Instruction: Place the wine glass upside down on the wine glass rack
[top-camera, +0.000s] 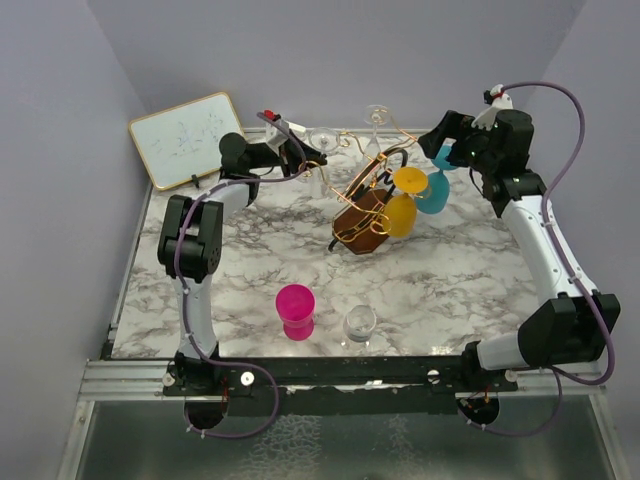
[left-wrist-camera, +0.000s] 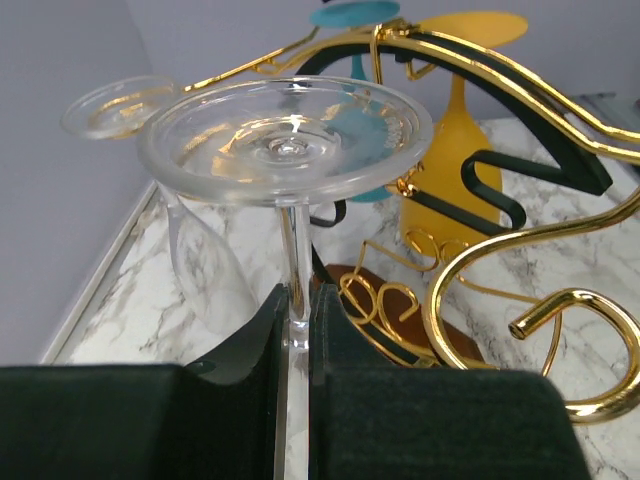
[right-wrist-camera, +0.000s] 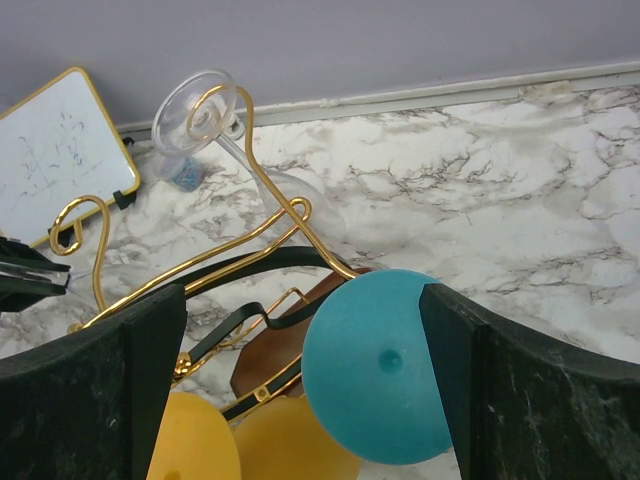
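Item: wine glass (left-wrist-camera: 290, 140), clear, long thin stem, wide flat foot. I've got it upside down, foot on top, in the left gripper (left-wrist-camera: 298, 305), fingers closed tight on the stem just under the foot. Location: back middle of the table (top-camera: 450, 280), up in the air, right beside the rack (top-camera: 362, 228). Its foot is level w/ a gold arm, but I can't tell if it touches. Status, my read: pick-up and flip done. Left to do: slide the foot onto an arm, let go, back off. Rack: gold wire, curled tips, brown wood base; looks to lean in the top view, not sure. Already hanging on it: teal glass (right-wrist-camera: 380, 365), one yellow glass (right-wrist-camera: 290, 440), and a second clear glass (right-wrist-camera: 195, 105) w/ its foot in a gold loop. Right gripper (right-wrist-camera: 300, 300): fingers spread wide either side of the teal glass's foot, gap showing on one side, so no grip. Misc.: pink cup (top-camera: 295, 310) and short clear glass (top-camera: 359, 322) near front edge, whiteboard (top-camera: 188, 140) far left.
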